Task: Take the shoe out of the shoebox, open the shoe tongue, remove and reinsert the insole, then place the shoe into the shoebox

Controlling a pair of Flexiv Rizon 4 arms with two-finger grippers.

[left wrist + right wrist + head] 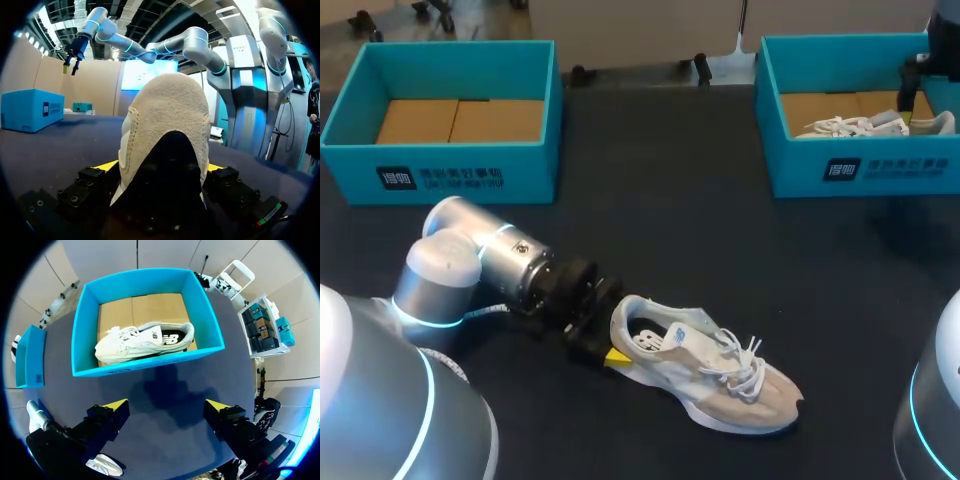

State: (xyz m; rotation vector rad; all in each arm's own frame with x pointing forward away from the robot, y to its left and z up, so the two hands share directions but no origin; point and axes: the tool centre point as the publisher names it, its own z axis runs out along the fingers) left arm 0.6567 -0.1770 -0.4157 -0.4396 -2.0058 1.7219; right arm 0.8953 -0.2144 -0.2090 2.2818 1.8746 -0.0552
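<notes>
Here, the beige sneaker stands upright on the dark table, out of both boxes, toe pointing away from the left arm. The left gripper lies low over the table at the shoe's heel. In the left wrist view, the heel of the beige sneaker fills the space between the yellow tips, and the left gripper is clamped on it from both sides.

The left shoebox, teal with a cardboard floor, stands at the far left of the table. The right shoebox stands at the far right and holds a white sneaker, laces toward the box's left wall.

The right gripper hangs high above the table just in front of the right shoebox. In the right wrist view, the right gripper has its fingers wide apart with nothing between them. Ahead of it, the white sneaker sits upright across the floor of the right shoebox. The left wrist view shows the right gripper well above the table.
</notes>
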